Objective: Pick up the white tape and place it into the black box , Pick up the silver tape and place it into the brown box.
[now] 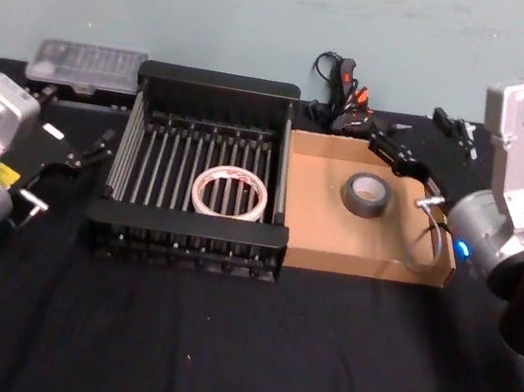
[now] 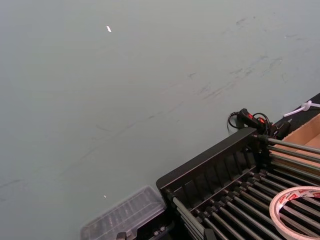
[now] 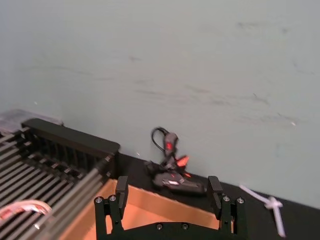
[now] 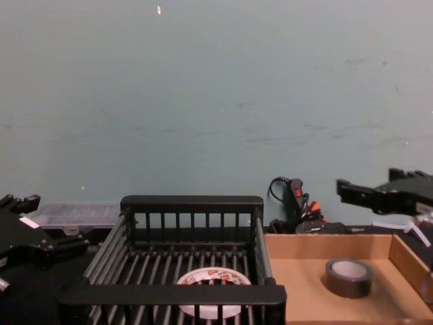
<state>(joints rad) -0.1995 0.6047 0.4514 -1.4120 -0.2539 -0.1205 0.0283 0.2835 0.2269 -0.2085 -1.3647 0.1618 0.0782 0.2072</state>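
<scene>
The white tape (image 1: 230,193) lies flat on the slatted floor of the black box (image 1: 219,80). It also shows in the left wrist view (image 2: 295,205) and the chest view (image 4: 213,277). The silver tape (image 1: 367,194) lies flat inside the brown box (image 1: 335,240), right of its middle, and appears again in the chest view (image 4: 349,276). My right gripper (image 1: 394,150) hovers open and empty over the brown box's far right corner, above and behind the silver tape; its fingers (image 3: 121,192) stand wide apart. My left gripper (image 1: 79,128) is open and empty, left of the black box.
A clear plastic case (image 1: 87,64) lies behind the black box at the far left. A black and red corded tool (image 1: 346,94) and a white zip tie (image 3: 267,205) lie behind the brown box. A blue-green wall closes the back. Black cloth covers the table's front.
</scene>
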